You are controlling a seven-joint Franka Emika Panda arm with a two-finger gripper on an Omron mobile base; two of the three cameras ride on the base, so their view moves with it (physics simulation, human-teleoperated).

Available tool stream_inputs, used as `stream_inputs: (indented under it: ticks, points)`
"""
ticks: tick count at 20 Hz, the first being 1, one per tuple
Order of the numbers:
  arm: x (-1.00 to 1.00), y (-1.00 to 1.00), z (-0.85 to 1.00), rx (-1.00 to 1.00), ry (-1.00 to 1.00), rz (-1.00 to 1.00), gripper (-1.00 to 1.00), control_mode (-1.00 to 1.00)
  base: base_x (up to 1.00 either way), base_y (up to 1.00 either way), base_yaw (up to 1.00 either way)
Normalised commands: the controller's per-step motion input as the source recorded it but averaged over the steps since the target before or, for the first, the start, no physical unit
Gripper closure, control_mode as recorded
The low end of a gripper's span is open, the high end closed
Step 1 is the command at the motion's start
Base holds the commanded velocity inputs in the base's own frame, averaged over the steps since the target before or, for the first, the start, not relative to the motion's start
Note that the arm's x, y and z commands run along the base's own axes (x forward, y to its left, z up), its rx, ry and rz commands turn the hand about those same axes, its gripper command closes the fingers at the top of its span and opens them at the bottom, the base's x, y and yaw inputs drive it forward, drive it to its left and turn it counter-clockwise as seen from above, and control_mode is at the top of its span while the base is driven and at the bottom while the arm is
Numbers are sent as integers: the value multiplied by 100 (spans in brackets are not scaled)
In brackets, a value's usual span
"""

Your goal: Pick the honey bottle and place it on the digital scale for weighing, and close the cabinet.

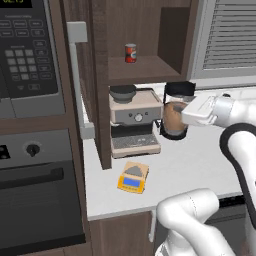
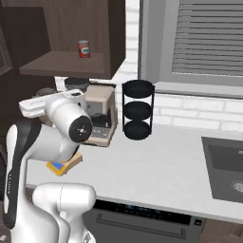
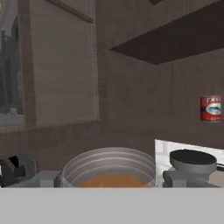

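The honey bottle, an amber-brown rounded jar, hangs just above the counter to the right of the espresso machine. My gripper is shut on it from the right. In the hand view the honey bottle sits between my fingertips, with my gripper around its clear rim. The yellow digital scale lies flat near the counter's front edge, left of and below the jar; the arm partly covers the digital scale. The dark brown cabinet stands open, its door swung out edge-on.
A red can stands on the cabinet shelf. The beige espresso machine sits under the cabinet. A black three-tier rack stands behind the jar. A sink lies at the right, and the oven column at the left.
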Motion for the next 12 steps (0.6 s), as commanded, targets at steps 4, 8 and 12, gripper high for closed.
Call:
stream_inputs:
  ticks: [4, 8, 12]
  points:
    - [8, -12, -68, 0, 3, 5, 100, -100, 0, 0, 0]
    - [11, 0, -69, 0, 0, 0, 100, -100, 0, 0, 0]
    - [4, 0, -70, 0, 0, 5, 100, -100, 0, 0, 0]
